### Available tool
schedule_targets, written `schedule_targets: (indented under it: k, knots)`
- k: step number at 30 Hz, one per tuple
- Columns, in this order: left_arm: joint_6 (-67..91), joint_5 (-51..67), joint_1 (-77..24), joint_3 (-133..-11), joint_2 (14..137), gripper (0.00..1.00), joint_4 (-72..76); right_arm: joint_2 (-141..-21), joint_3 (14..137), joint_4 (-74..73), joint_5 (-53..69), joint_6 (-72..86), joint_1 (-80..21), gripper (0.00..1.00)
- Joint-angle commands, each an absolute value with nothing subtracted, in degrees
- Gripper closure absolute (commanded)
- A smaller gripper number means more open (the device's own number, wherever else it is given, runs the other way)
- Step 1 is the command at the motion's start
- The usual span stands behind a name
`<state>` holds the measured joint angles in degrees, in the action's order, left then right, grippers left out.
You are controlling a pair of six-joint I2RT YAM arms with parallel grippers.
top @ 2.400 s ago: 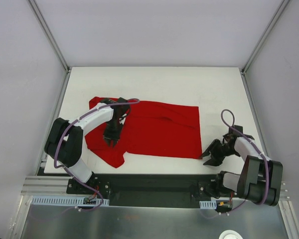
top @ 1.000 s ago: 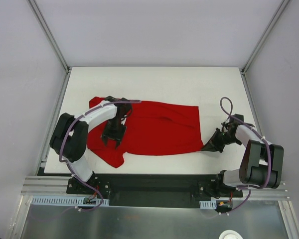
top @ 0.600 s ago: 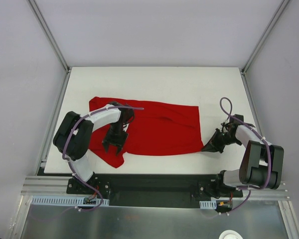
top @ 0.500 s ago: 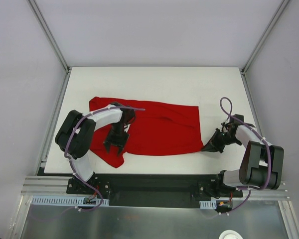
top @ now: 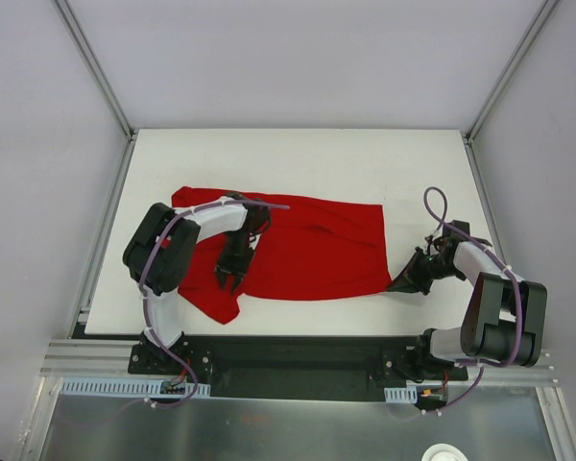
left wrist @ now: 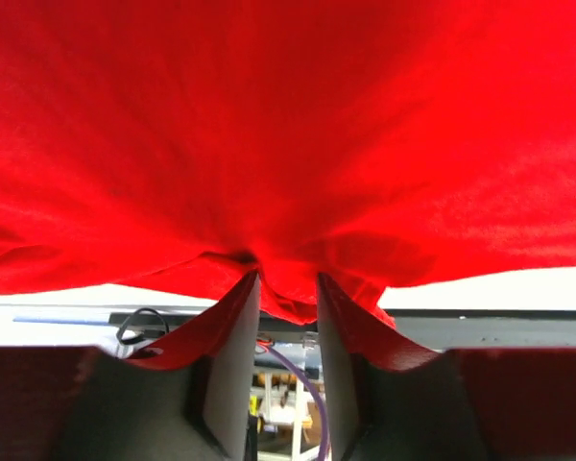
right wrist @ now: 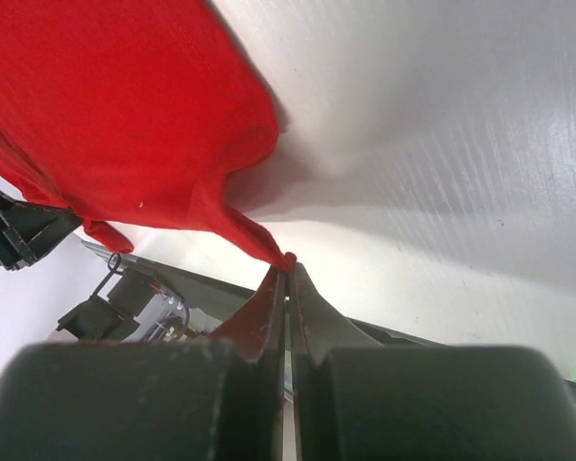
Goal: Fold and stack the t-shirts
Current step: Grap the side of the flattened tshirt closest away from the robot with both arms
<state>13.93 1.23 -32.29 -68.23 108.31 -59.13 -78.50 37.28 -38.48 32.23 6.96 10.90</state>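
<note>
White desk (top: 298, 154) carries the shirt (top: 307, 245) spread mid-frame, left fingers (left wrist: 232, 365) open near its lower edge, right fingers (right wrist: 264, 322) closed on its lower-right corner; advise closing the left on the lower edge, then raising both together, level, keeping that edge taut.

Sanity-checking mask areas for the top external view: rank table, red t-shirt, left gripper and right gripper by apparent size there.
1. table, largest by far.
2. red t-shirt.
3. left gripper and right gripper: both small dark shapes that look about alike, so I'm not ranking them.
</note>
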Motion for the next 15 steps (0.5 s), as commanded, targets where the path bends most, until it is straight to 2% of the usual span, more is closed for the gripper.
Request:
schedule_targets:
  k: [1, 3, 9, 15]
  knots:
    - [13.9, 0.8, -32.7, -68.8, 109.6, 0.68, -60.8, -77.3, 38.8, -40.2, 33.6, 5.8, 10.7, 0.99]
    - [14.5, -1.0, -32.8, -67.9, 107.9, 0.67, -60.6, -77.5, 38.8, -40.3, 33.7, 5.7, 10.7, 0.99]
    - [16.3, -4.6, -32.8, -66.5, 102.5, 0.57, -61.5, -78.2, 38.6, -40.1, 34.1, 5.4, 10.7, 0.99]
    - [17.1, -3.8, -32.7, -63.6, 103.4, 0.56, -61.3, -78.9, 38.8, -39.7, 34.5, 5.1, 10.7, 0.99]
